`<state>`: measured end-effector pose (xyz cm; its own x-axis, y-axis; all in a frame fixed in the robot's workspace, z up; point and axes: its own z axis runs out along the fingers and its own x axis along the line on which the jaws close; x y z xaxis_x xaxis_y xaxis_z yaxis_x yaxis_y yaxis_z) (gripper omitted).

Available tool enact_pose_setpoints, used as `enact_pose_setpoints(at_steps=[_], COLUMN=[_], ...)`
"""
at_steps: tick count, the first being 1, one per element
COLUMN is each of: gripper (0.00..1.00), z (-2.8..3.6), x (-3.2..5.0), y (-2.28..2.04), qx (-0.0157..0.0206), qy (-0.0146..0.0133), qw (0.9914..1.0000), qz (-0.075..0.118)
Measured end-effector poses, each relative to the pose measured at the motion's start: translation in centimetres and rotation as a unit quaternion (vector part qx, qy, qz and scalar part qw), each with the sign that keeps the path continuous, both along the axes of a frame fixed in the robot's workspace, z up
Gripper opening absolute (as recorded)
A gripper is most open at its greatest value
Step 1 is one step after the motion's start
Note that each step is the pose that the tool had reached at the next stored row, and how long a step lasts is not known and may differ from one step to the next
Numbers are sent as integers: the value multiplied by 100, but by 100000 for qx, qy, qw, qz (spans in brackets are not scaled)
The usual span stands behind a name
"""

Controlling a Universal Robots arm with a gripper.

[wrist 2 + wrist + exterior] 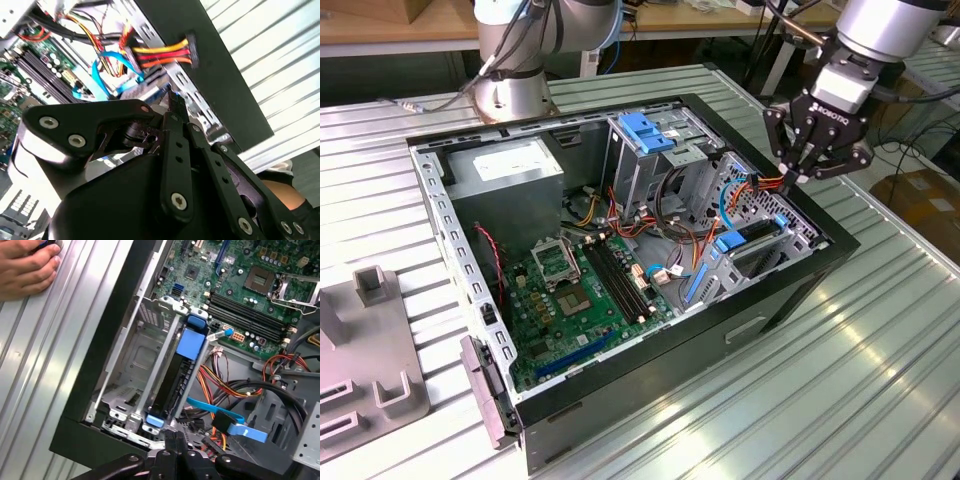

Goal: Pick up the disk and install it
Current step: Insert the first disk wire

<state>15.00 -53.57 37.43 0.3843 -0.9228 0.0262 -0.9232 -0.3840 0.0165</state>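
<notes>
Over the ribbed metal table (880, 350), the pincer (798, 177) hangs closed and empty near the disk (170, 382).

The case (640, 378) is black, the board (555, 312) green, the latch (645, 130) blue, the ribbed table (820, 400) silver-grey, the gripper (797, 172) black.

Ribbed metal table (880, 330), open computer case (720, 350) on it, grey fixture (370, 340) alongside

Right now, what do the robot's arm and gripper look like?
The arm is silver-grey, with rounded tubular joints on a round base. The gripper is black, with white print on its body. Its jointed link fingers are pinned by silver screws. A dark cable runs off beside the wrist.
</notes>
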Motion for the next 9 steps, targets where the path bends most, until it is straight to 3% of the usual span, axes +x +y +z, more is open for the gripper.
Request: enact_pose_setpoints(at_steps=[2,5,8,9], gripper=[10,10,10,10], z=[-1,-5,-9,-11], x=[1,2,1,2], y=[44,52,53,53], qx=[-28,-33,-35,-41], qy=[-2,-7,-6,-7], qw=[99999,99962,99852,99757], qz=[405,2758,5437,6965])
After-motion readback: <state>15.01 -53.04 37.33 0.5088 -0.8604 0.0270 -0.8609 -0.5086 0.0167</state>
